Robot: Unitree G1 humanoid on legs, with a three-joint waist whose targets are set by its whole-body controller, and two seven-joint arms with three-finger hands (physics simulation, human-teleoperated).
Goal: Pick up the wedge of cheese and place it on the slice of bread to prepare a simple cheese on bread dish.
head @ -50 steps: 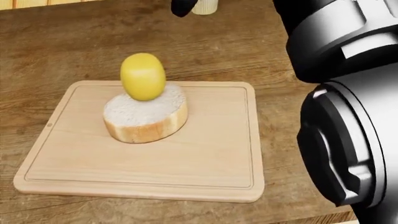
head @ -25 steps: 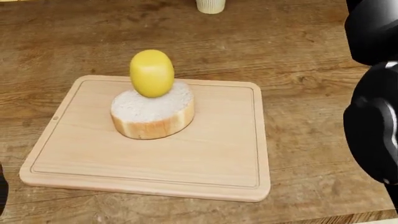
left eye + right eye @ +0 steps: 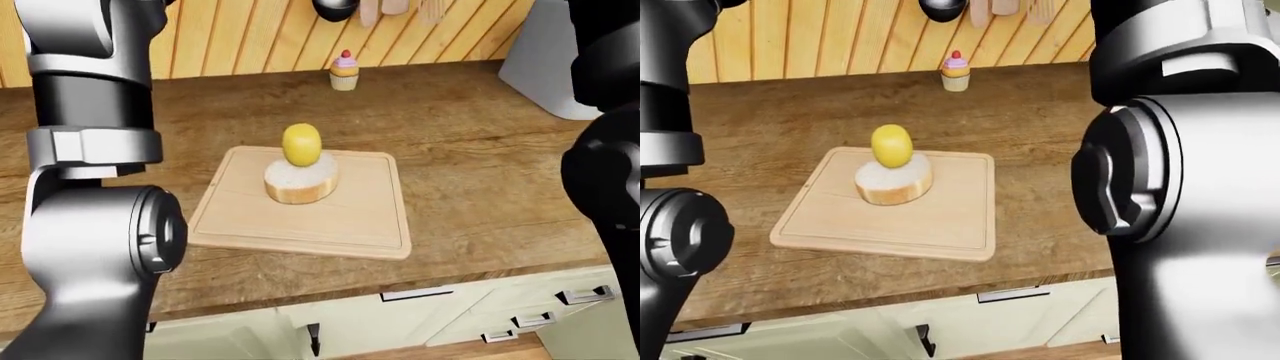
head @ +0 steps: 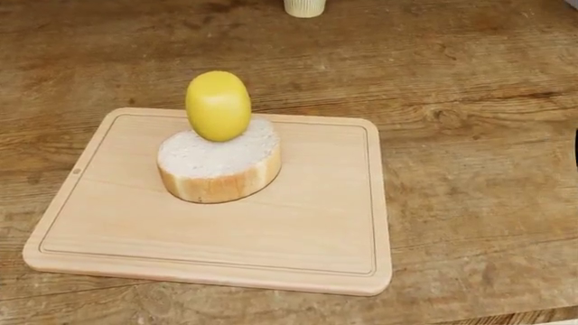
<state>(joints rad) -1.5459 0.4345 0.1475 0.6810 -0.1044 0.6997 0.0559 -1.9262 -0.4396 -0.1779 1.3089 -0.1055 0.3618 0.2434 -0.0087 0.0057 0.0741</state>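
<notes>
Robot arms have pulled clear of the head view, where a second ago the dark bulk of the right arm filled the right side and half a second ago was still sliding off its right edge; now only a sliver of black shows at that edge. Neither robot hand appears in any view, so I cannot tell whether the fingers are spread or closed; the eye views show only grey and black arm segments raised at the left and right edges, well apart from the food. The smooth yellow rounded piece of cheese (image 4: 217,105) stands upright on the upper edge of the round, crusted slice of white bread (image 4: 219,168), touching it and free of any grip, and it sits much as it did in the two earlier head pictures. The bread rests in the upper left part of the pale rectangular wooden cutting board (image 4: 298,233), which lies on the brown wooden worktop (image 4: 469,101). I judge the cheese placed and released, the task essentially finished, though its perch near the bread's rim looks somewhat precarious.
</notes>
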